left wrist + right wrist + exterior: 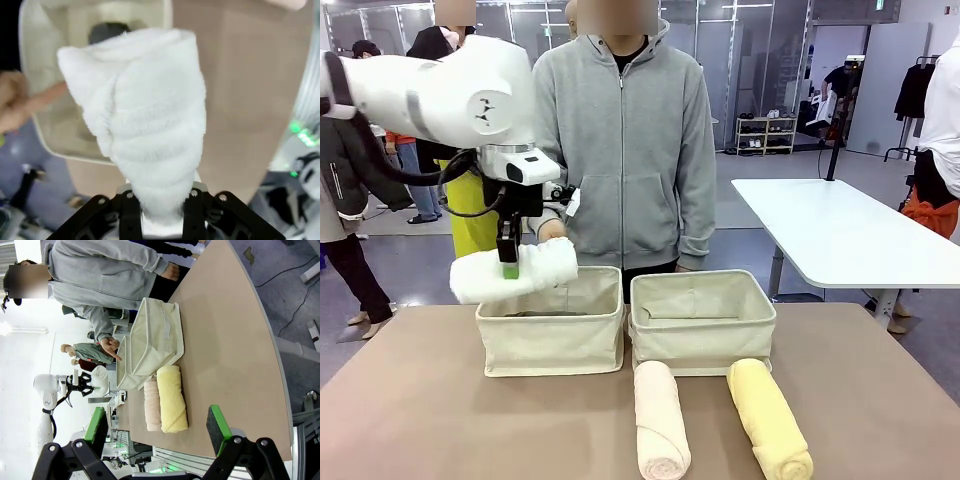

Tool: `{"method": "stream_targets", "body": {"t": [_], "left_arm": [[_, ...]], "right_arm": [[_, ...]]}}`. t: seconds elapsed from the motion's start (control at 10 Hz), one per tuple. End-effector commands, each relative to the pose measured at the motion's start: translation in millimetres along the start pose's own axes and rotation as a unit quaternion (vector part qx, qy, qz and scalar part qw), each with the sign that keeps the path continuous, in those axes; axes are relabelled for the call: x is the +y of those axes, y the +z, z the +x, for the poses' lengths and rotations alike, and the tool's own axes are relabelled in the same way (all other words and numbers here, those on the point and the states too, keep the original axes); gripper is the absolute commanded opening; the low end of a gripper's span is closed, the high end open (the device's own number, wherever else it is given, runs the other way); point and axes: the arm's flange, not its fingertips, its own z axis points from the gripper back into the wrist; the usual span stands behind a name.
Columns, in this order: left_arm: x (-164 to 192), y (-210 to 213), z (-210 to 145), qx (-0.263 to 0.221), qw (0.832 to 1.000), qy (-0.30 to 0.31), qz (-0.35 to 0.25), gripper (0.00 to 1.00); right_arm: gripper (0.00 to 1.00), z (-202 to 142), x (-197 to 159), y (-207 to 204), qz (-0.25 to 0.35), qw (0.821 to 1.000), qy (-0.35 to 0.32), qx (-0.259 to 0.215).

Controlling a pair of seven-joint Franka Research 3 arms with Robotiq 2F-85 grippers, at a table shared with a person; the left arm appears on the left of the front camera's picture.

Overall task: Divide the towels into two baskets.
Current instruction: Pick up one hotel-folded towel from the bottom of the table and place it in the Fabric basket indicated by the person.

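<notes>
**Towels.** Four thick terry rolls, cylindrical, nubby pile.
- White towel (515, 272): held in the air, roughly level, above the left rim of the left basket. One end reaches out past the basket's side. Seen from the left wrist, its folds spiral to a rounded end.
- Dark grey towel (107, 31): lies inside the left basket, partly hidden behind the white roll.
- Pale peach towel (660, 420): on the table, lengthwise, just in front of the right basket.
- Yellow towel (770, 418): on the table beside the peach one, angled slightly, its far end near the right basket's front corner.

**Baskets.** Two matching rectangular cream canvas bins with soft, slightly slumped walls. They stand side by side, almost touching.
- Left basket (552, 345): holds the dark grey roll.
- Right basket (700, 335): front wall creased.

**Table** (420, 420): smooth tan top.

**Arms.**
- Left arm (440, 95): white, reaching in from the left, wrist pointing straight down. The left jaws are clamped on the middle of the white towel, green pads pressed into the pile.
- Right jaws: spread wide with nothing between them, held back near the table's edge and facing across it.

**Person's hand** (552, 230): forefinger extended toward the left basket from behind it.
</notes>
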Motion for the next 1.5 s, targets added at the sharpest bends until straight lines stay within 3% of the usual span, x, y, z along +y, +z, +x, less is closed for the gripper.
{"method": "stream_targets", "body": {"t": [0.0, 0.3, 0.7, 1.1, 1.4], "left_arm": [[41, -4, 12, 0.009, 0.999, -0.041, 0.019, 0.31], [72, -41, 26, -0.027, 0.998, -0.045, 0.038, 0.31], [97, -98, 48, 0.008, 1.000, -0.023, 0.020, 0.31], [98, -105, 47, 0.003, 1.000, -0.019, 0.004, 0.98], [82, -112, 29, 0.004, 1.000, -0.007, -0.009, 1.00]], "right_arm": [[1.00, -2, 1, 1, 0.006, 1.000, 0.002, -0.005], [1.00, -2, 1, 1, 0.006, 1.000, 0.002, -0.005], [1.00, -2, 1, 1, 0.006, 1.000, 0.002, -0.005], [1.00, -2, 1, 1, 0.006, 1.000, 0.002, -0.005], [1.00, -2, 1, 1, 0.006, 1.000, 0.002, -0.005]]}}
